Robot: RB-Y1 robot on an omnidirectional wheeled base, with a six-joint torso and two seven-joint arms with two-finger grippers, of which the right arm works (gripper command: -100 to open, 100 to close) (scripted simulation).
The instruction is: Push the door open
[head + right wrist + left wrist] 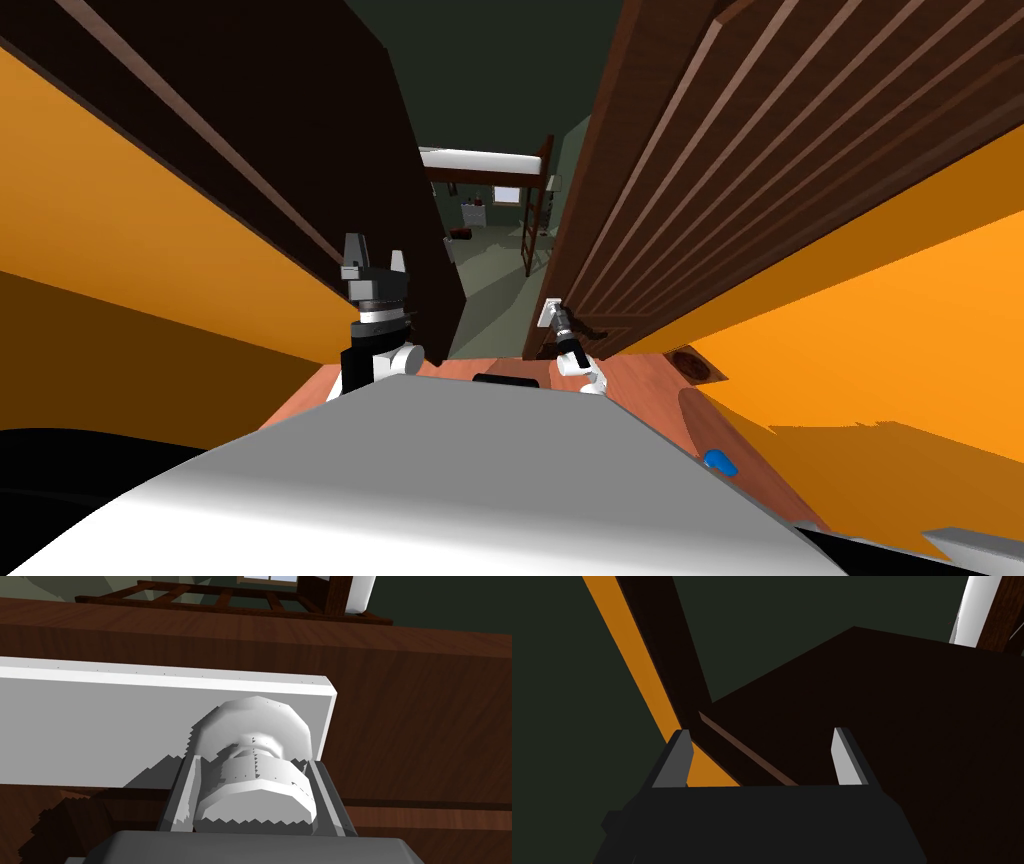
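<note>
The brown panelled door [720, 180] stands partly open on my right, and its free edge leaves a gap onto a room beyond. A white round knob [255, 776] sits on a white plate [100, 726] near that edge. My right gripper [254, 763] is shut on the knob, one finger pressing each side. In the head view it reaches the plate [549, 312] low on the door. My left gripper [372, 262] is raised beside the dark door frame [330, 150]. Its fingers [847, 756] stand open with nothing between them.
Orange walls [150, 260] close in on both sides. Through the gap stand a bunk bed [480, 160] and its ladder [535, 235]. A small blue object [718, 461] and a dark round thing [695, 365] lie on the reddish floor [640, 390] at my right.
</note>
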